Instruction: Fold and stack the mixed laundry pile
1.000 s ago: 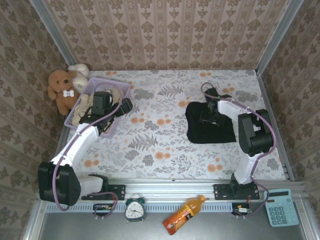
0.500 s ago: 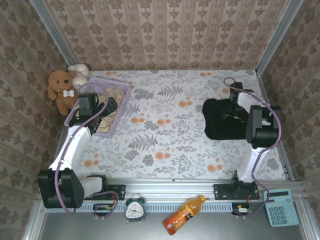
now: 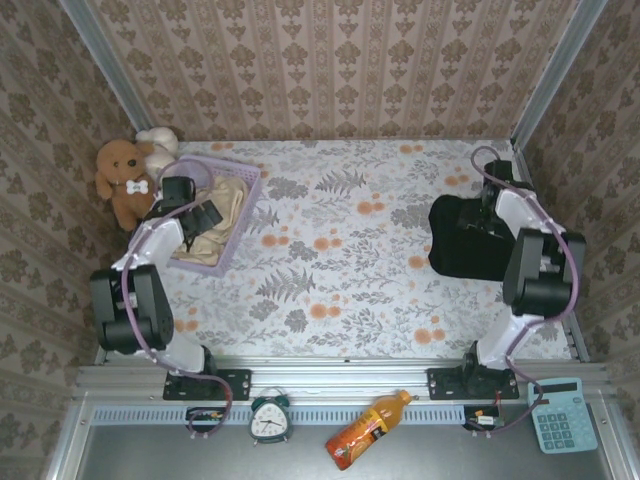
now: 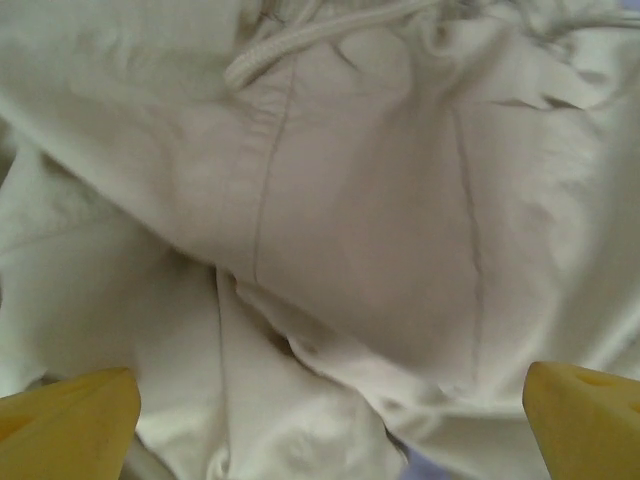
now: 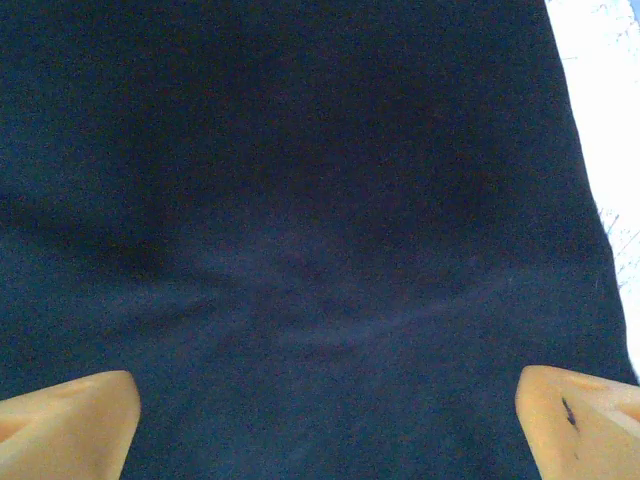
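Black garment (image 3: 462,240): plain, dark throughout. Cream-beige garment (image 4: 350,200): plain. Mesh basket (image 3: 245,225): lavender. Tablecloth (image 3: 330,260): white, grey leaves, orange blossoms. Wallpaper (image 3: 330,70): beige damask. Teddy bear (image 3: 120,175): brown; its neighbour (image 3: 158,140): white. Bottle (image 3: 365,430): orange. Calculator (image 3: 558,414): pale blue

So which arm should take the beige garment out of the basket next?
Left. Its jaws stand open right over the beige garment in the basket; the right arm is across the table, over the black garment.
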